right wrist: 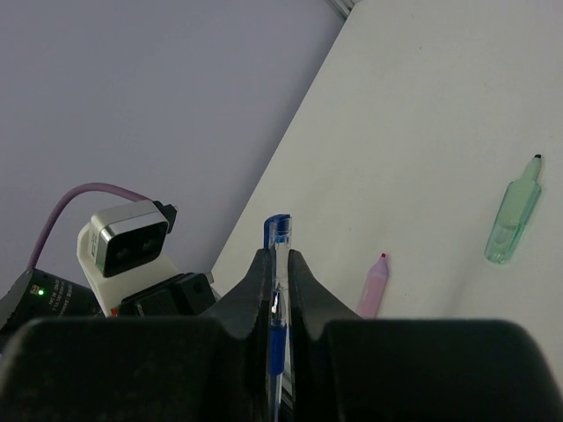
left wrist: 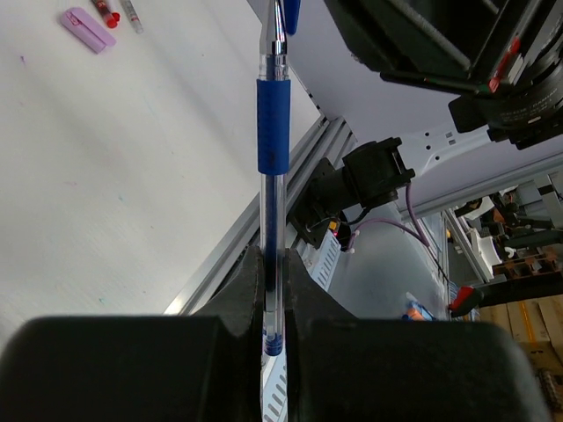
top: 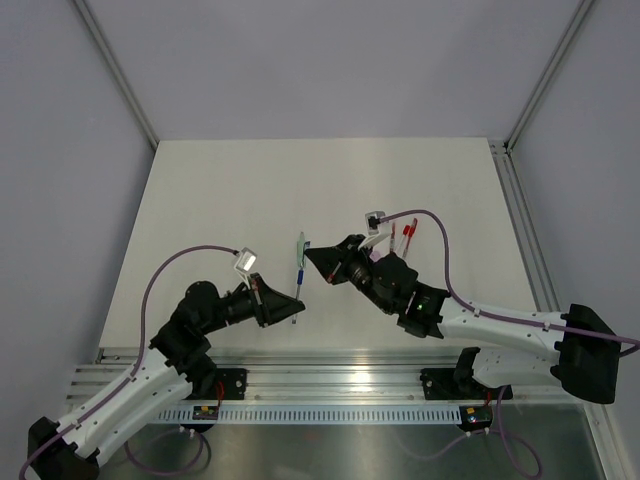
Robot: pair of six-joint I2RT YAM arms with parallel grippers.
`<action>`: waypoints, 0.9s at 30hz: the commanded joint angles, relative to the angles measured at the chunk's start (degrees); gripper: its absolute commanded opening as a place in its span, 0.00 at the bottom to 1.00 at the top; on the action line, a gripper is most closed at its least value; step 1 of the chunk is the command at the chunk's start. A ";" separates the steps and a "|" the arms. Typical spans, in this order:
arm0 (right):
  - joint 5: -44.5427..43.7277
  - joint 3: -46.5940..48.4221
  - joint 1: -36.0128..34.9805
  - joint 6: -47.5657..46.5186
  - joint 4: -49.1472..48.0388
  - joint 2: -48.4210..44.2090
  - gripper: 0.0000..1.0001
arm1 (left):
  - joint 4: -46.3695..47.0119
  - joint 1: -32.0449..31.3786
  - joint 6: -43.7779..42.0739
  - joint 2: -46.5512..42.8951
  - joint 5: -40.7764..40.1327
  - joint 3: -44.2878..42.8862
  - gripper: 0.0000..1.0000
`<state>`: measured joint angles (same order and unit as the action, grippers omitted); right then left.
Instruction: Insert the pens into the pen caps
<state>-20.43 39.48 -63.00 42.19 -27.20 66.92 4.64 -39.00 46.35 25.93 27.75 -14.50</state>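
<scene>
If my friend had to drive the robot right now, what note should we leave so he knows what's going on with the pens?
Left end effector: shut on the blue pen, held off the table and pointing at the right arm.
Right end effector: shut on what looks like the blue cap, close to the pen's tip.
On the table: green marker, pink marker, and red pens beside the right arm.
Done: blue pen and cap are lifted and brought together.
Left: I cannot tell if the cap is on. Push it on, then do the other pens.
</scene>
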 commanded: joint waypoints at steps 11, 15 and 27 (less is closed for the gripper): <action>-2.16 1.38 -1.25 -2.29 -3.03 -0.47 0.00 | 5.37 -0.55 -1.08 0.78 -0.41 -0.97 0.00; -2.34 2.09 -1.33 -2.47 -2.86 0.32 0.00 | 5.64 -0.55 -1.08 0.52 -0.24 -0.88 0.00; -1.28 3.14 -1.25 -2.03 -2.95 1.55 0.00 | 5.99 -0.81 -1.26 0.35 0.47 -1.05 0.00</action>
<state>-20.47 40.51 -63.75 40.77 -28.14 68.55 6.15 -39.48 46.28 26.70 27.64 -14.50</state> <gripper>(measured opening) 0.115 0.046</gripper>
